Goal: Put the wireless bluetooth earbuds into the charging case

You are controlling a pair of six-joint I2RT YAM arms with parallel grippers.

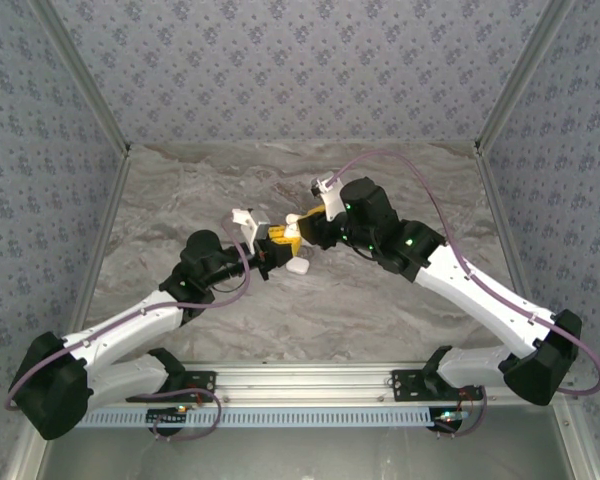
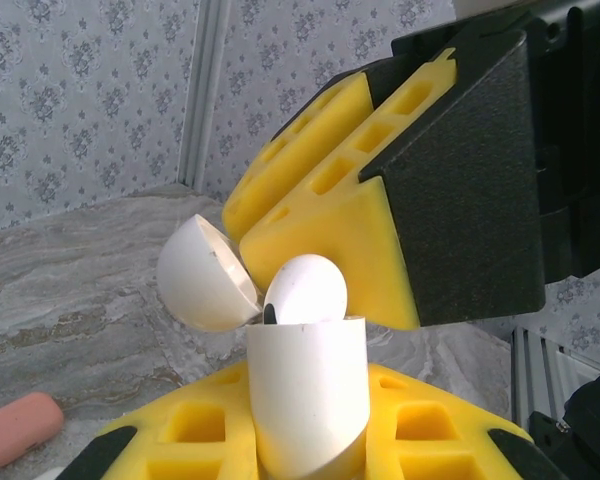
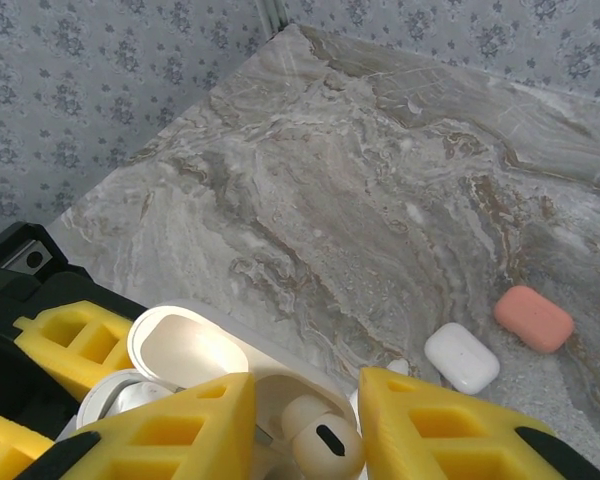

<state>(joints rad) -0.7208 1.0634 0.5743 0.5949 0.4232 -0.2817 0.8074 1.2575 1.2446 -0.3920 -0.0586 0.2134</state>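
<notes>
In the top view both arms reach inward to meet over the middle of the marble table (image 1: 380, 190). The left arm comes in from 7 o'clock and the right arm from 4 o'clock. The left gripper (image 1: 272, 246) and the right gripper (image 1: 302, 232) are nearly nose to nose.

In the left wrist view, the left gripper's yellow foam fingers (image 2: 430, 420) are pressed together on a white charging case (image 2: 305, 390), holding it upright. Its domed lid (image 2: 202, 275) is swung open toward 10 o'clock. A white earbud (image 2: 305, 288) sits in the case's mouth with its rounded head above the rim.

The right gripper hangs directly over the case, at 12 to 1 o'clock in that view. From the right wrist camera its fingers (image 3: 180, 425) stand spread to either side of the earbud. A gap shows on the 9 o'clock side. On the 3 o'clock side I cannot tell whether the finger touches the earbud.

Out on the table, well apart from the grippers, lie three other cases. A closed white case (image 3: 462, 357) is just beside a salmon-pink case (image 3: 533, 318), which lies at its 2 o'clock.
</notes>
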